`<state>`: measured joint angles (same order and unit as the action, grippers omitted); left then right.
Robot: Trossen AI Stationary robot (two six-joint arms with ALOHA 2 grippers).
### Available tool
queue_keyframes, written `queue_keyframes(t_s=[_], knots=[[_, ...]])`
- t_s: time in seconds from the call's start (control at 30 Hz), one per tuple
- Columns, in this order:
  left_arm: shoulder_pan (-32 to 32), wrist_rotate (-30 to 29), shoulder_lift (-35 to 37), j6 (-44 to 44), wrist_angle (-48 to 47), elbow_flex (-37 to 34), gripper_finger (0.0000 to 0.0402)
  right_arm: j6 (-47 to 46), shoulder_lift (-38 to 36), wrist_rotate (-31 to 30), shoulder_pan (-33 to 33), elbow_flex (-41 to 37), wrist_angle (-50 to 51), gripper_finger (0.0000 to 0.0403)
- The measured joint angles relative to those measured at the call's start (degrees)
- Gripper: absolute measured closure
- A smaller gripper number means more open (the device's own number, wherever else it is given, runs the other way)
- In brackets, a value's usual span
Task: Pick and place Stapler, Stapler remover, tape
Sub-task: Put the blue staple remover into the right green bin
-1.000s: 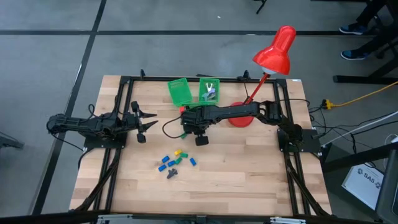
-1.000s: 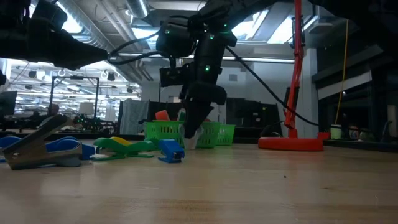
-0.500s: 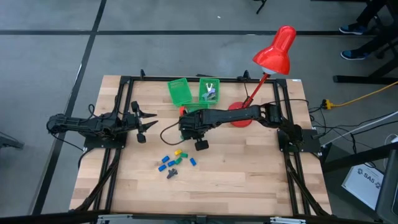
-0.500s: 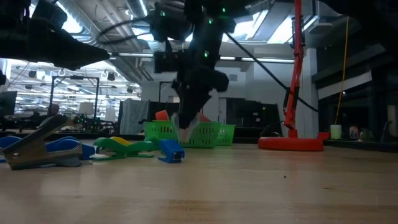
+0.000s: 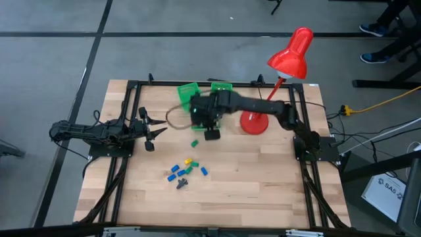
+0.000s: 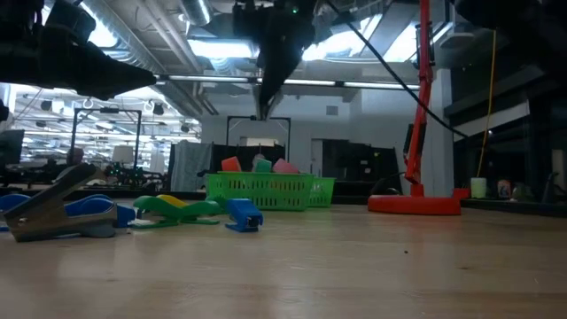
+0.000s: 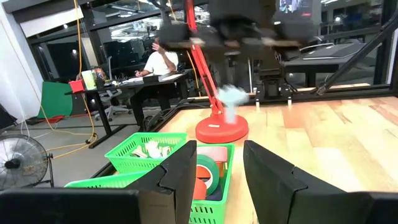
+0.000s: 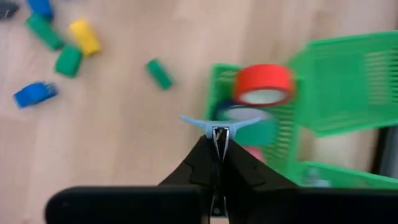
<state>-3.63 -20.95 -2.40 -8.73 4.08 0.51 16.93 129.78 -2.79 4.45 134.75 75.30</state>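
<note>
Low view: wooden table [image 6: 354,266], workshop room behind.

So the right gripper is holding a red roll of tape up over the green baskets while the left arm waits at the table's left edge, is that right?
Not quite. The right gripper is shut on a pale blue staple remover, not a roll of tape; the right wrist view shows it pinched between the fingertips. The red roll lies in a green basket below. The rest holds: the left gripper waits at the table's left edge.
</note>
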Motion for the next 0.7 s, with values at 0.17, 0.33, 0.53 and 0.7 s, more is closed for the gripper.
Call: queue_keyframes(t_s=[0.17,0.33,0.53,0.7], knots=[[0.0,0.0,0.0,0.0,0.0,0.0,0.0274,-1.4,-1.7,0.0,6.0,-0.7,-1.3,0.0376],[0.0,0.0,0.0,0.0,0.0,0.0,0.0274,-4.4,-1.6,-0.2,12.3,-0.8,-1.0,0.0389],[0.0,0.0,0.0,0.0,0.0,0.0,0.0274,-7.6,-1.3,-0.2,17.8,-0.9,-2.6,0.0373],[0.0,0.0,0.0,0.0,0.0,0.0,0.0274,-9.3,-1.3,-0.2,20.4,-3.8,-4.9,0.0375]])
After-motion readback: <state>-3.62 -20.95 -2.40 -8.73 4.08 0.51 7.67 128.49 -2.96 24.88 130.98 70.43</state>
